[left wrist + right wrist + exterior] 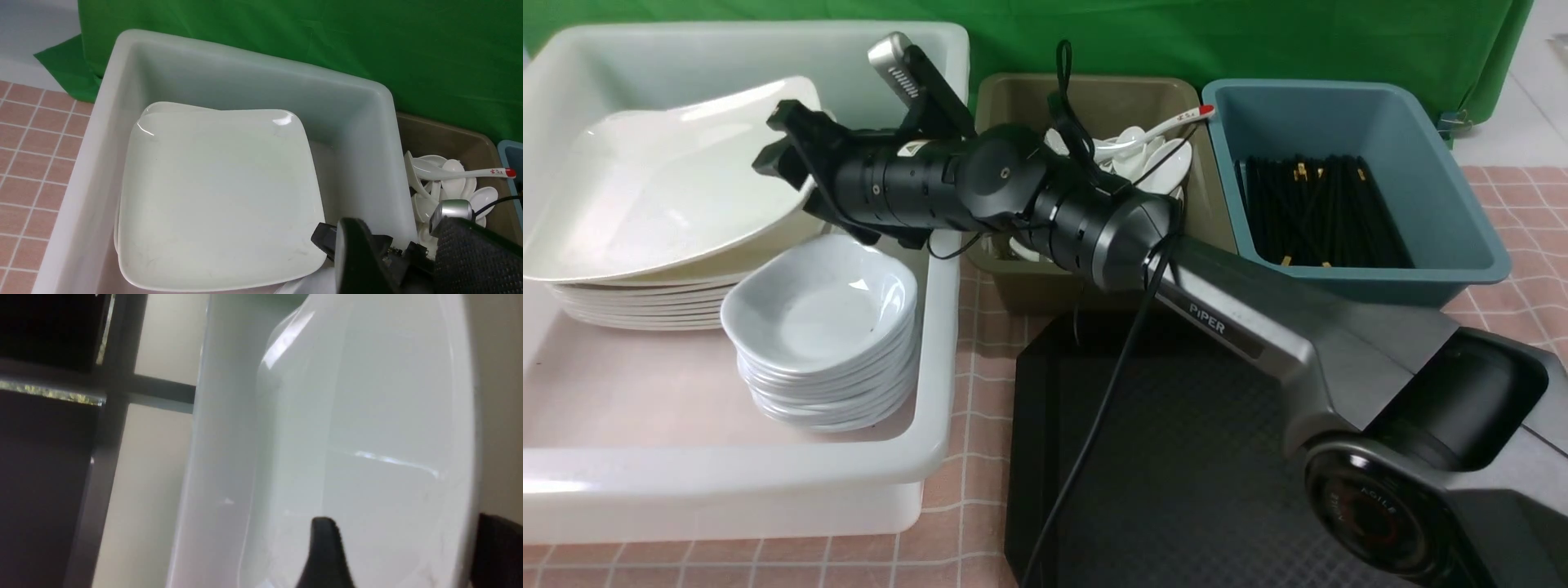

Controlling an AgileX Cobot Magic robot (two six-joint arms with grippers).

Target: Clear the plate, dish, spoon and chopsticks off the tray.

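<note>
Right arm (pixel 1258 327) crosses the tray (pixel 1217 457) toward ten o'clock; right gripper (pixel 783 139), jaws wide, straddles the right rim of the tilted plate (pixel 662 188).

The plate (pixel 662 188) was glossy white, and the large tub (pixel 727 482) was white too. The dish (pixel 821 306) was a pale bluish white with a tiny dark speck. The spoon (pixel 1168 126) was white with red marks at its handle end. The chopsticks (pixel 1323 212) were black with gold ends. The middle tub (pixel 1013 98) was olive and the right-hand tub (pixel 1421 278) dull blue. The tray (pixel 1176 457) was black with a diamond pattern. The tablecloth (pixel 988 343) was pink with a white grid, the backdrop (pixel 1258 41) green, and the right arm (pixel 1258 343) black and silver-grey.
</note>
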